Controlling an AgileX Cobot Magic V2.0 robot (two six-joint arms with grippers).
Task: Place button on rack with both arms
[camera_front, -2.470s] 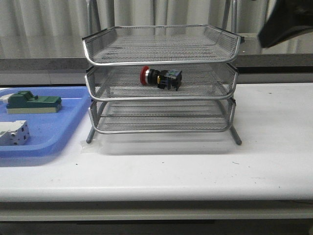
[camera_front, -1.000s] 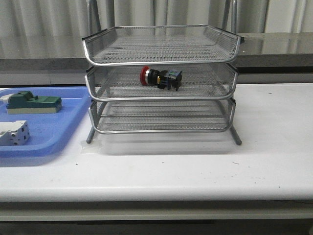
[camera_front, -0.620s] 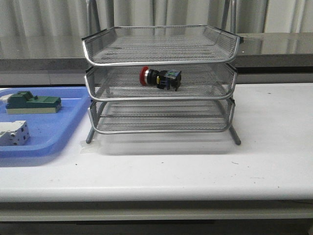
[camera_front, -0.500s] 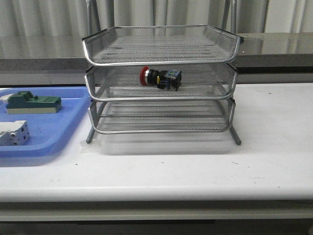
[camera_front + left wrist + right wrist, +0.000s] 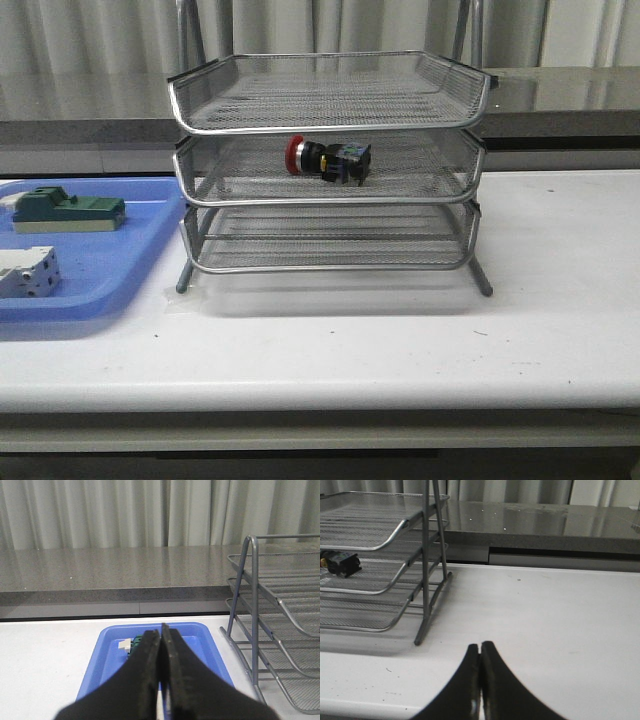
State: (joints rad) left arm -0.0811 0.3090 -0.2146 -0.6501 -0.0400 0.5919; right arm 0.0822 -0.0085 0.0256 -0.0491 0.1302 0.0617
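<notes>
Black fingers of the right gripper (image 5: 480, 680) are pressed together with nothing between them, well above the white table (image 5: 545, 625). The left gripper (image 5: 161, 680) is pinched closed and empty too, and it hangs over the blue tray (image 5: 107, 655).

From the right gripper, the rack (image 5: 427, 570) stands ahead and off to its left side. From the left gripper, the rack stands ahead and off to its right side. So the rack sits between the two arms.

The button (image 5: 328, 160) lies on its side in the middle shelf of the rack, under the top shelf. Its long way runs side to side, with the red head toward the left arm and the black block toward the right arm. The right gripper looks nearer to it. I think the job is done, since neither gripper touches it.

Farther back are a grey ledge (image 5: 100, 575) and pale curtains (image 5: 100, 510).
</notes>
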